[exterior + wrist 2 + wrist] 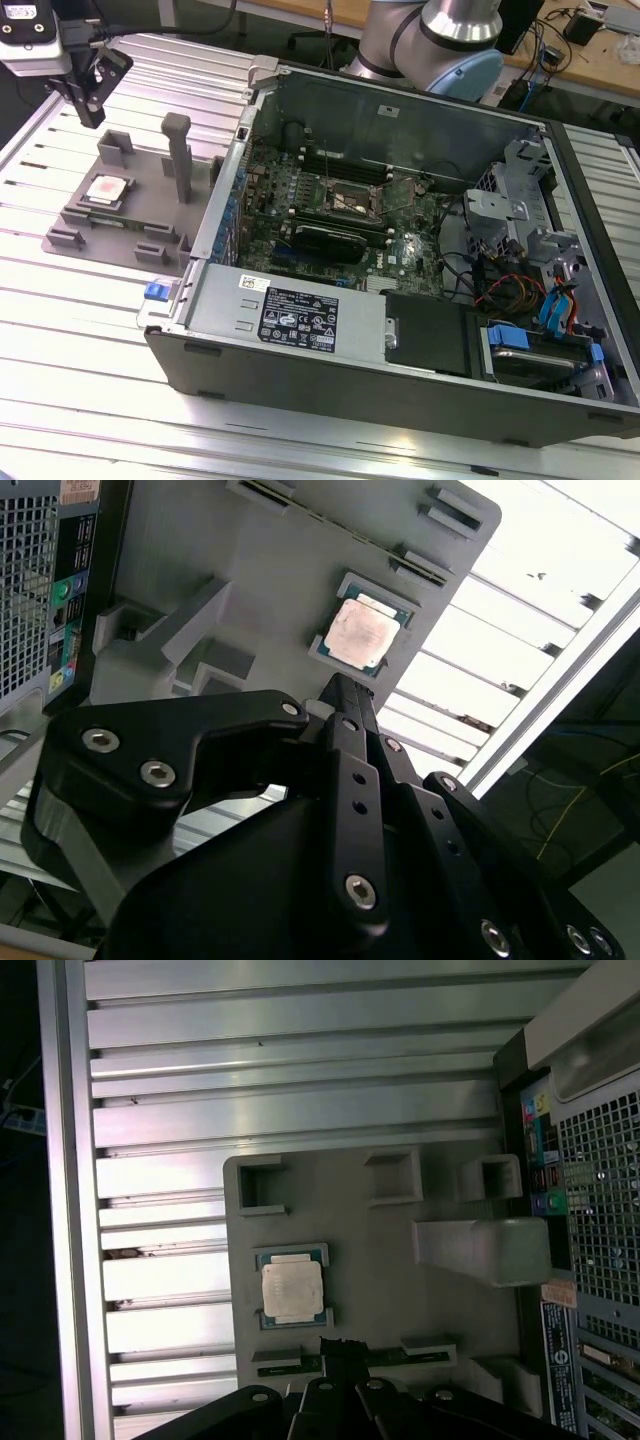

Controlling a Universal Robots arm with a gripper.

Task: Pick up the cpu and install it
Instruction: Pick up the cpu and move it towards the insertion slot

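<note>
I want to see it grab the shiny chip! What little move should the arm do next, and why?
Probably slide the gripper sideways until it hangs straight over the cpu. The cpu lies untouched in its grey holder, and in both wrist views the shut gripper points just beside it, not at it.

An open computer case (300, 370) lies on its side on the slatted metal table (90, 400), its green motherboard (300, 200) exposed in the middle. A grey power supply box (290, 315) sits along the case's near wall, and a tangle of coloured cables (500, 285) lies toward the exterior view's right. Just beside the case, on the exterior view's left, a flat grey fixture plate (120, 235) rests on the table with an upright grey post (178, 155) rising from it, and a small blue tab (155, 291) sticks out at the case's near left corner.
</note>
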